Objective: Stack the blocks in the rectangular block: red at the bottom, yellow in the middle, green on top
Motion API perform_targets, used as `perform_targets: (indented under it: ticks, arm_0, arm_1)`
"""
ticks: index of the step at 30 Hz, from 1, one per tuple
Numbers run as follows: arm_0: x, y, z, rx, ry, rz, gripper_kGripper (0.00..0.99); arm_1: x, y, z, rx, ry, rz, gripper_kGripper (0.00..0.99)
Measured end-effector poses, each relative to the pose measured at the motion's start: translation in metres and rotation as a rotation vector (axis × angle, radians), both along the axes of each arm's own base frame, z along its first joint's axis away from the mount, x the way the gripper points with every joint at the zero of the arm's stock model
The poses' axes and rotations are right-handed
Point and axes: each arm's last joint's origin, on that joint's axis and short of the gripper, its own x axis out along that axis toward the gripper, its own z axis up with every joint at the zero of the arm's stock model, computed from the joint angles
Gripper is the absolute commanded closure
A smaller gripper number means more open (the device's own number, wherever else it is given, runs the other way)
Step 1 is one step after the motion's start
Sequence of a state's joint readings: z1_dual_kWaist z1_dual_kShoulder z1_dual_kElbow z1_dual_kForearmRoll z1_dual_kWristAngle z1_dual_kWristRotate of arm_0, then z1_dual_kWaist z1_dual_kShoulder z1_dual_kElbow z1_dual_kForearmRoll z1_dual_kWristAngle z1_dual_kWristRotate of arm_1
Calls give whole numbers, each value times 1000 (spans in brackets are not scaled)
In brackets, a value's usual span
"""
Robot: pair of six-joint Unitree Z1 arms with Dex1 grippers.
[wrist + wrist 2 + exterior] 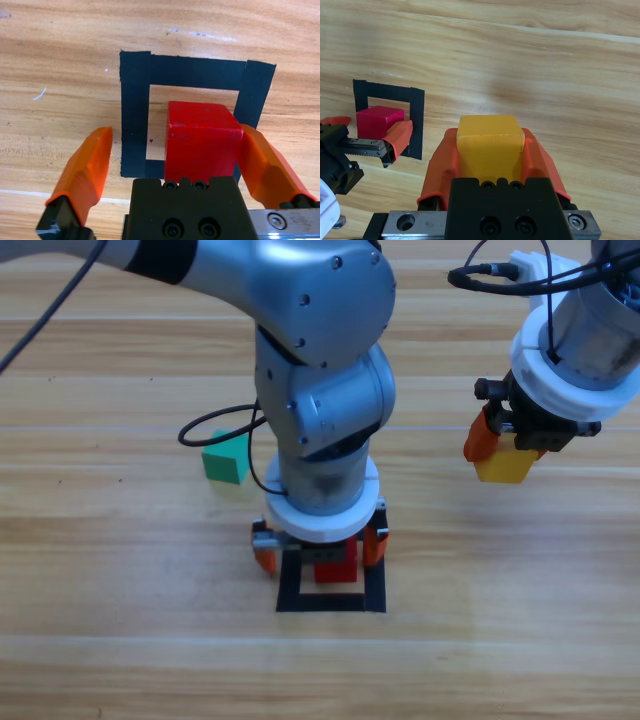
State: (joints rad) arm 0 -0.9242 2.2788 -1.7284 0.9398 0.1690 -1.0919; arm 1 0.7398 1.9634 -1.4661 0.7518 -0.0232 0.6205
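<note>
The red cube [337,566] [200,142] sits on the wood inside the black tape square [330,602] [135,125], toward its far side. My left gripper [320,548] [175,165] straddles the cube and is open: one jaw stands well clear, the other is at the cube's side. Off to the right and above the table, my right gripper [508,450] [490,150] is shut on the yellow cube [503,464] [490,142]. The green cube [226,457] lies on the table left of the left arm.
The left arm's grey body covers the square's far edge in the high view. A black cable [215,430] loops over the table beside the green cube. Bare wood stretches between the square and the right gripper.
</note>
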Motion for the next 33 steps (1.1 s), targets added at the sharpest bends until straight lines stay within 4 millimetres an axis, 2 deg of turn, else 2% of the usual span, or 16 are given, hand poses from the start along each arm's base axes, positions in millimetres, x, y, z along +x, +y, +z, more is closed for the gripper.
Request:
perform_targets:
  ticks: [5, 9, 11, 14, 15, 18, 20, 23, 28, 33]
  arm_0:
    - [-1, 2, 5, -5, -7, 1, 0]
    - [-5, 9, 39, -51, -67, -4, 0]
    - [-10, 17, 67, -95, -111, -8, 0]
    - [-22, 45, 116, -154, -193, 6, 0]
    - [-26, 57, 126, -162, -211, 14, 0]
    - [-42, 112, 154, -147, -263, 36, 0]
    - [-44, 142, 162, -110, -291, 20, 0]
    - [-36, 166, 165, -64, -317, -41, 2]
    - [-17, 184, 162, -22, -347, -181, 4]
    - [-5, 204, 165, -47, -369, -334, 4]
  arm_1:
    - [-1, 2, 5, -13, 11, 5, 990]
    - [-1, 11, 8, -32, 18, 6, 990]
    - [-1, 15, 5, -57, 21, -2, 990]
    - [-4, 22, 8, -85, 39, -15, 990]
    - [-3, 25, 8, -88, 40, -13, 990]
    - [-3, 39, 7, -99, 50, -2, 990]
    - [-3, 47, 5, -104, 62, -10, 990]
    - [0, 65, 5, -114, 76, -6, 990]
    - [-2, 101, -5, -126, 95, 1, 990]
    - [-13, 124, -16, -139, 113, 3, 990]
